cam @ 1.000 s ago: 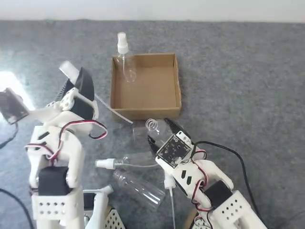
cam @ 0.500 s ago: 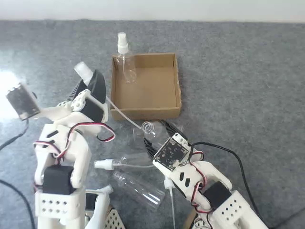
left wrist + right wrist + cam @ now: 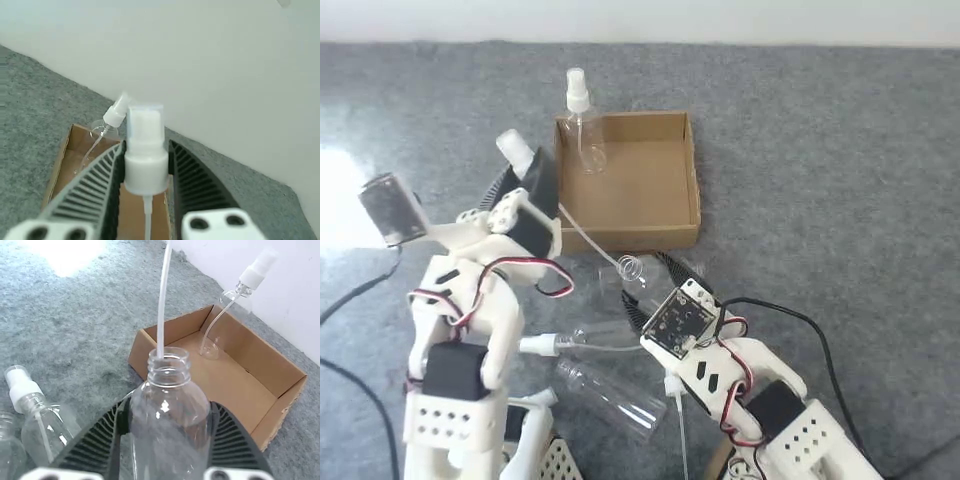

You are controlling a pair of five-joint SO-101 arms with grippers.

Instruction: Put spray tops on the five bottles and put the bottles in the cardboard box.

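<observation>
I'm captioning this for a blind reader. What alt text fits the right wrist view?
The right gripper holds an uncapped clear bottle, with a thin dip tube reaching its mouth. Behind it, a cardboard box holds one capped bottle.

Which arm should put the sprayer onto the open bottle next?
Left. The left gripper holds the spray top, its tube at the mouth of the bottle that the right gripper holds.
</observation>
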